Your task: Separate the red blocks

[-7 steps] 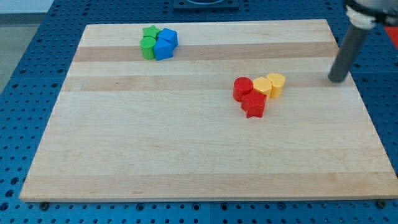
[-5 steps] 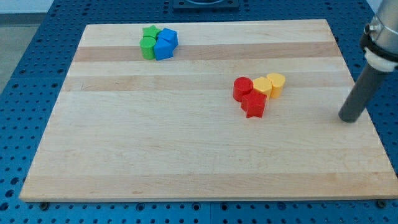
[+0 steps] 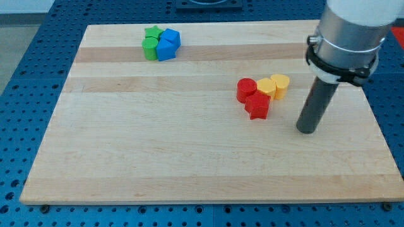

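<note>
Right now my tip stands clear, to the view's right of the red star block, which touches the red cylinder block mid-board. No gripper here, just the rod. Approach step; next it needs wedging between the reds.

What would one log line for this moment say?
my tip: right of red star, apart | red cylinder: touching star | yellow blocks: adjoining | reds: unseparated
</note>
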`<act>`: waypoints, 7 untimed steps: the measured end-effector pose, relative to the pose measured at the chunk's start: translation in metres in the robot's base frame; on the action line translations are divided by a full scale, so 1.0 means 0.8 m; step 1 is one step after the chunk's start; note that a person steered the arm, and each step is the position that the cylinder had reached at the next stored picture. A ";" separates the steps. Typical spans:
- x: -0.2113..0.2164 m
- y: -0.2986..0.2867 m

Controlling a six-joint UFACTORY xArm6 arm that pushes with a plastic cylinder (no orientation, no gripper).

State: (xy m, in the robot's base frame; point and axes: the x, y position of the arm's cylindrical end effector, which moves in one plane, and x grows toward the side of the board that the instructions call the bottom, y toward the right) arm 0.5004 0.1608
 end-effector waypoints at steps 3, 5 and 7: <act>-0.061 -0.070; -0.062 -0.118; -0.077 -0.183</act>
State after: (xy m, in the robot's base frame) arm 0.4385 0.0141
